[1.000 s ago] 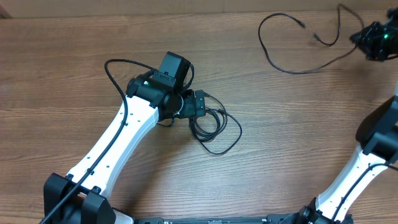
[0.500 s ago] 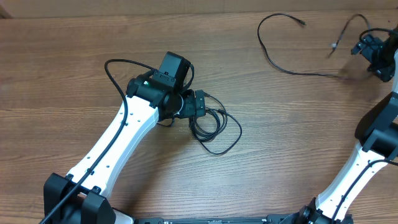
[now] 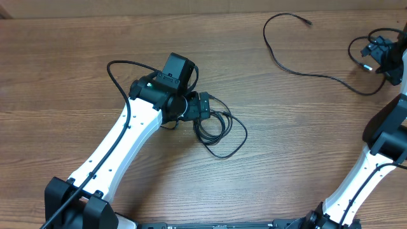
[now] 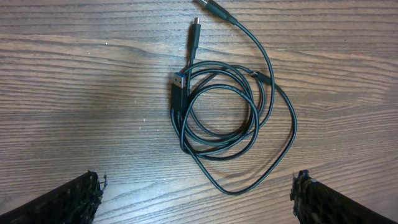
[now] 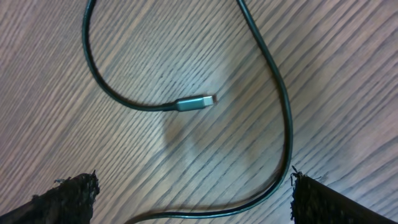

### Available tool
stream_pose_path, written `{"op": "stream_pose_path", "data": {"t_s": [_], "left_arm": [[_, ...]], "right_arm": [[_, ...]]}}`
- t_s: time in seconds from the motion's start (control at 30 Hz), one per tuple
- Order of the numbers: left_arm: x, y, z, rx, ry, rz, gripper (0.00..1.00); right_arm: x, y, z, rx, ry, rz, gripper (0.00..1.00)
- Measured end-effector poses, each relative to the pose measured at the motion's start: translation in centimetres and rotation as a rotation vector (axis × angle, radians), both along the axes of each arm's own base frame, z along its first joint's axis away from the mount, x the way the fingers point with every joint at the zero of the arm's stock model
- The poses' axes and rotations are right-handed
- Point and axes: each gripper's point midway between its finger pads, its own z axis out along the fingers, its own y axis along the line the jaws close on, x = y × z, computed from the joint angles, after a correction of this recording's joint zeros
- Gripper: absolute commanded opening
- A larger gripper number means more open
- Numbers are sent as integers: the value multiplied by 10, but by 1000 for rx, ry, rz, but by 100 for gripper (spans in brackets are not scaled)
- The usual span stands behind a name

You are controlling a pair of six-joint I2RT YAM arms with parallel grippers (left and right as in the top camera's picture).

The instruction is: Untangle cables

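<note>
L. gripper [image 4: 197, 182], fingers apart, is hovering — tangled cables [image 4: 255, 121] lying at its 12 o'clock, plugs [image 4: 178, 93] running 12–6; R. gripper [image 5: 193, 186], also apart, is sitting farther off.

In the overhead view, the wrist of the white-and-black left arm [image 3: 127, 137] covers the left part of the coiled thin black cable bundle [image 3: 205, 135]. In the left wrist view, the top edge cuts off one black metal-tipped plug [image 4: 214, 7]. In the right wrist view, the loose thin black cable [image 5: 283, 124] runs off the top and bottom edges.
</note>
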Motion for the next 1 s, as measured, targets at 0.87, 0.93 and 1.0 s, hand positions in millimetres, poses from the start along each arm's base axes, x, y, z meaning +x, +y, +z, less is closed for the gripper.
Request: {"op": "stream_pose_path", "data": {"t_s": [0.87,0.93,1.0], "left_arm": [[0,0,0,0,0,0,99],[0,0,0,0,0,0,99],[0,0,0,0,0,0,100]], "right_arm": [[71,226,11,124,-137,732,100],[75,251,10,80,-131,796,100],[77,265,10,41,-120,831,98]]}}
